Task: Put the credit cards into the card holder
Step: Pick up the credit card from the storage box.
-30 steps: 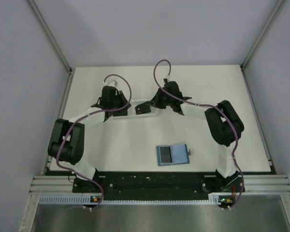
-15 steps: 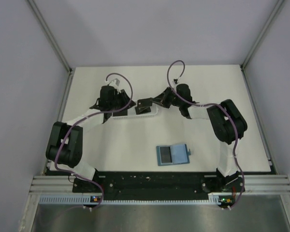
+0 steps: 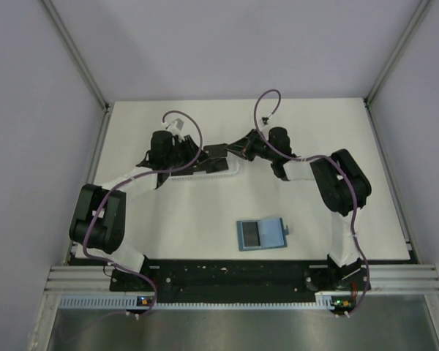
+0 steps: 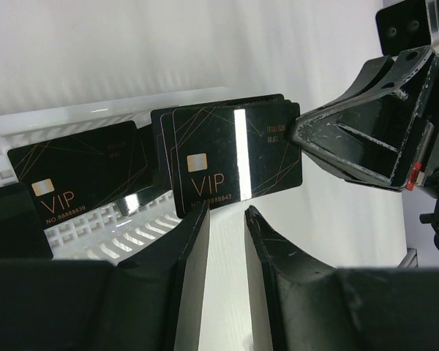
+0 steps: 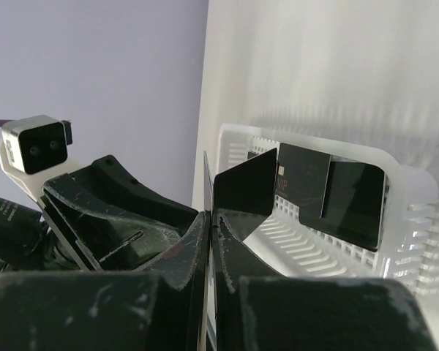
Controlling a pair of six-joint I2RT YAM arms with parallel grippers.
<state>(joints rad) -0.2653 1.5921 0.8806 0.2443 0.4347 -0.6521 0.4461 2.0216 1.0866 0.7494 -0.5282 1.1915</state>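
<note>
My right gripper (image 3: 227,151) (image 5: 211,213) is shut on the edge of a small stack of black credit cards (image 3: 215,151) (image 4: 234,157), held upright above the white basket (image 3: 205,174). My left gripper (image 3: 194,162) (image 4: 225,219) is open just below the stack's lower edge, with nothing between its fingers (image 4: 194,248). More black cards (image 4: 80,175) (image 5: 329,186) lean inside the basket. The teal-blue card holder (image 3: 261,234) lies flat near the table's front, apart from both grippers.
The white slotted basket (image 5: 395,219) stands across the table's back middle. Grey enclosure walls and metal posts (image 3: 77,55) ring the white table (image 3: 314,131). Purple cables (image 3: 267,102) loop above both wrists. The arm bases (image 3: 234,278) sit along the front rail.
The right gripper has carried the cards up and toward the back, over to the left gripper's fingertips. The left wrist shifted slightly. The card holder has not moved.
</note>
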